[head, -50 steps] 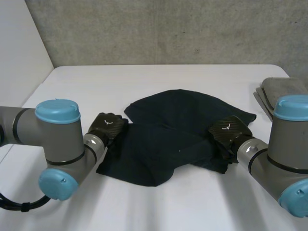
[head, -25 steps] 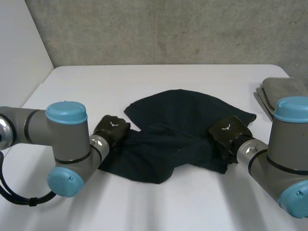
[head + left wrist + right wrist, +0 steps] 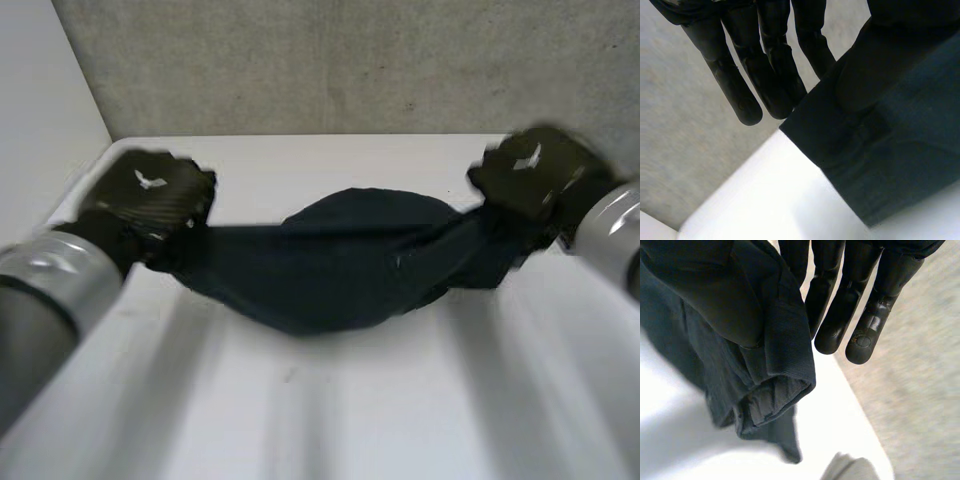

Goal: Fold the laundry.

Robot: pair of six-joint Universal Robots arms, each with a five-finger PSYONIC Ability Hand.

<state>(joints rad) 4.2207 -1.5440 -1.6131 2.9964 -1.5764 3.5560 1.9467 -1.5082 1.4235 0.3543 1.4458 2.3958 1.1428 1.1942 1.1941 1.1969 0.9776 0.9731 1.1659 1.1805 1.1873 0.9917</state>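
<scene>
Left hand (image 3: 150, 195) is pinching one end of the cloth (image 3: 340, 265) above the table (image 3: 330, 400); right hand (image 3: 535, 170) is pinching the other. Cloth is sagging mid-span. Recommendation: pinches firm, ends level, tension even before laying flat.

Black left robot hand (image 3: 148, 195), grey arm (image 3: 45, 290)

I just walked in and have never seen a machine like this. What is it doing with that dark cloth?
The robot is partway through folding laundry. Its left hand and right hand each grip one end of a dark cloth, pinching it against the thumb while the fingers stay straight. The cloth is held up and stretched between the two hands, with its bunched middle sagging toward the white table. It shows no neat fold yet.
</scene>
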